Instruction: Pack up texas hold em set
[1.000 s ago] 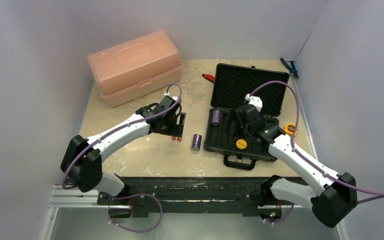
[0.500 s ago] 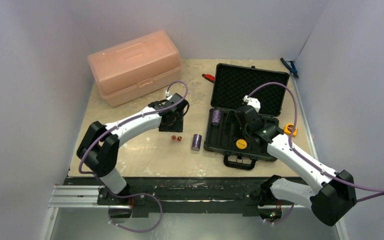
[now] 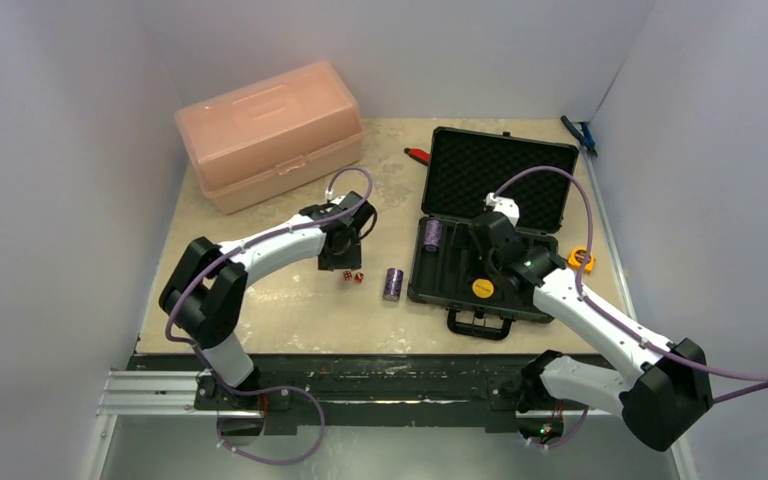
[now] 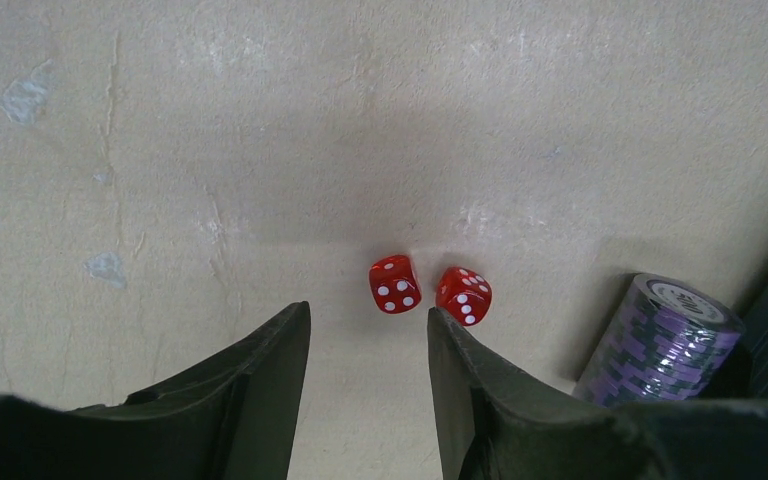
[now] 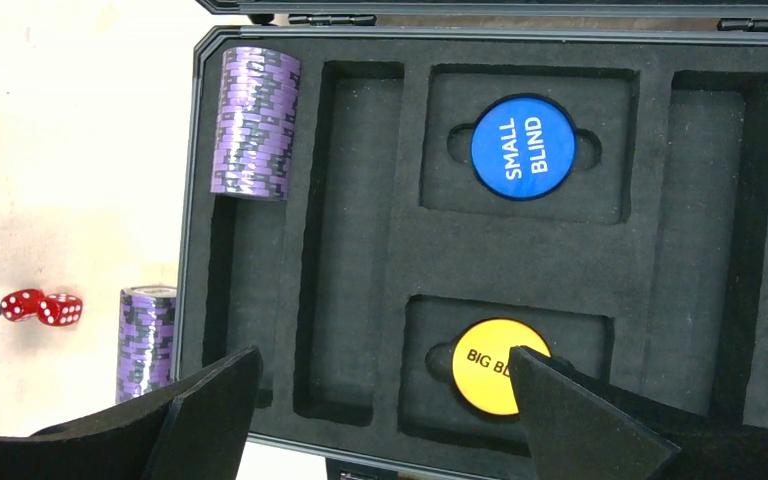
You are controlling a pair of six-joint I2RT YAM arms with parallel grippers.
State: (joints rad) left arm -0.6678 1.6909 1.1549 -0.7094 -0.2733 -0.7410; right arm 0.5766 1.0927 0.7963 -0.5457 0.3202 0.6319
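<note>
Left end effector (image 4: 368,318) narrowed part-way, empty, dice (image 4: 395,284) just ahead of its tips on the surface (image 4: 260,150). Right end effector (image 5: 385,358) hung wide over briefcase (image 5: 360,250). Dice pickup looked next.

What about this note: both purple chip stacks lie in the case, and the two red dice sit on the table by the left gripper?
Only one purple stack lies in the case; the other stack sits on the table outside it, near the dice, per the right wrist view. The dice do sit by the left gripper.
</note>
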